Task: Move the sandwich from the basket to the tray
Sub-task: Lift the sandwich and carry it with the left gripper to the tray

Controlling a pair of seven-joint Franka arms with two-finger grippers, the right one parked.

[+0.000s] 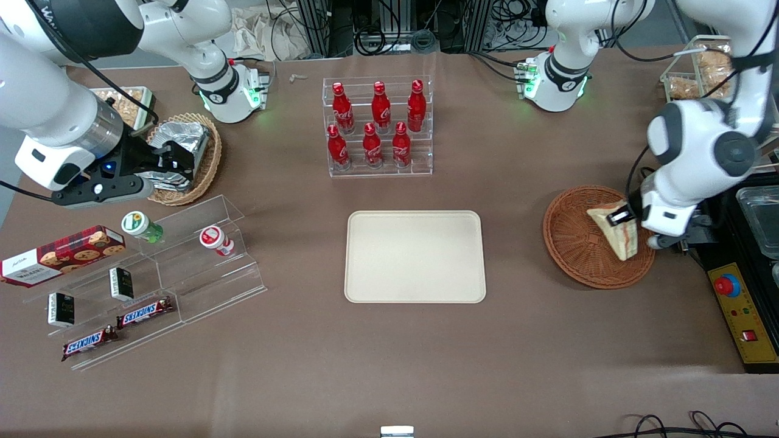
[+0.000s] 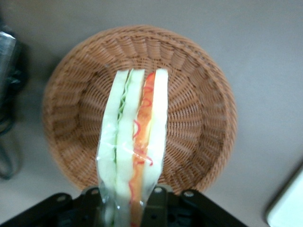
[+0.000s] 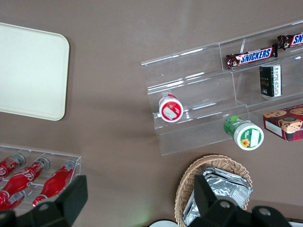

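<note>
The gripper (image 1: 628,220) is hanging over the basket (image 1: 572,243), near the working arm's end of the table, and its fingers are clamping the sandwich (image 1: 621,234). In the wrist view the gripper (image 2: 127,205) is pinching the wedge's wrapped end, with the sandwich (image 2: 135,142) sticking out from the fingers (image 2: 158,198) over the basket (image 2: 199,94), cut edge showing: white bread, green layers and a red-orange strip. From the front the wedge is tilting over the side of the basket nearest the working arm; whether its low tip is touching the weave cannot be told.

The tray (image 1: 415,257) is lying flat at the middle of the table, well apart from the basket, toward the parked arm's end from it. A clear rack of red bottles (image 1: 377,126) is standing farther from the front camera than the tray. Toward the parked arm's end, a tan basket (image 1: 207,159) is holding foil packets (image 1: 182,141), and a stepped clear shelf (image 1: 201,267) nearer the front camera is carrying a green-capped jar (image 1: 140,225), a red-capped jar (image 1: 215,239), two Snickers bars (image 1: 145,312), two small dark boxes (image 1: 122,283) and a cookie box (image 1: 61,254). At the table edge by the working arm sits a yellow panel with a red button (image 1: 727,285).
</note>
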